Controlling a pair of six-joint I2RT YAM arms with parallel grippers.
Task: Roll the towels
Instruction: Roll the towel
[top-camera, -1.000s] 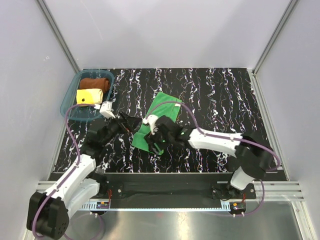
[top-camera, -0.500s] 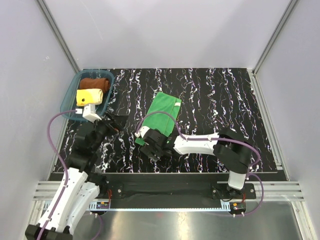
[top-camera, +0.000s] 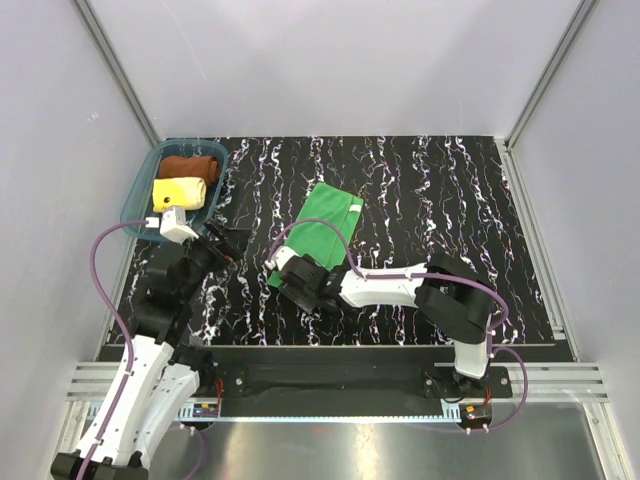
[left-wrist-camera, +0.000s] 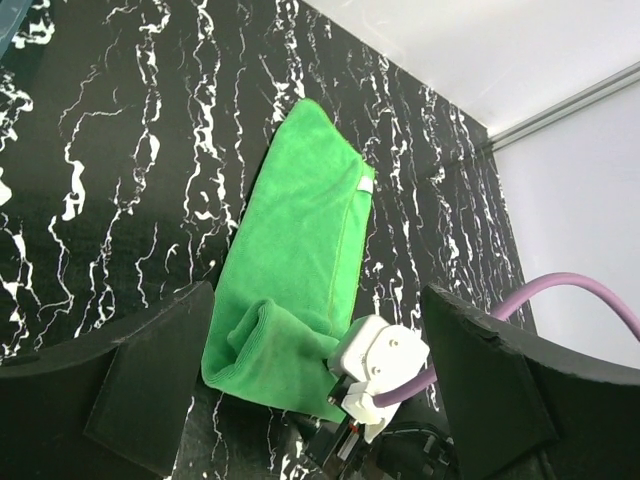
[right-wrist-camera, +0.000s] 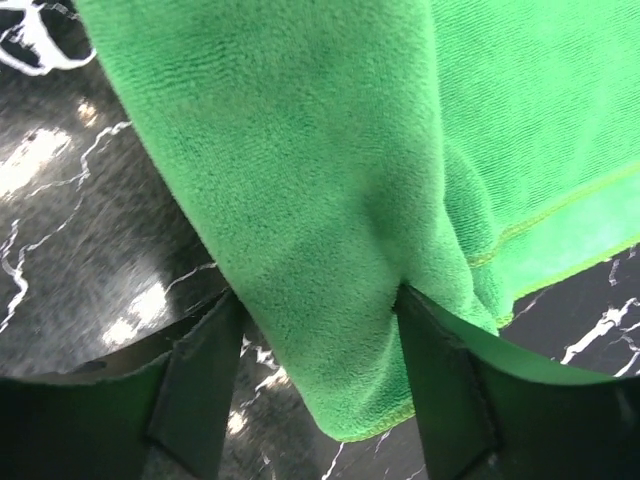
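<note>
The right gripper (right-wrist-camera: 318, 300) sits low at the near end of the green towel (top-camera: 325, 225). Its jaws are partly closed around a thick turned-over fold of the cloth. The fabric fills the gap between them and creases against one finger, so it looks pinched rather than merely straddled. The rest of that towel lies flat on the black marbled table (top-camera: 430, 200), running away toward the far right. The left gripper (top-camera: 232, 244) hangs just to the towel's left with its jaws spread wide and nothing between them. The rust-brown towel (top-camera: 190, 164) and the pale yellow towel (top-camera: 180, 190) lie rolled in the teal tray (top-camera: 135, 195) at the far left. The main risk is probably a crooked roll. The hold seems to take only part of the near edge, so pushing it forward could wind one side tighter and leave a cone. The smooth table could also let the whole towel slide instead of turning over. The right arm's purple cable (top-camera: 335, 228) arcs above the cloth and might drag it.
</note>
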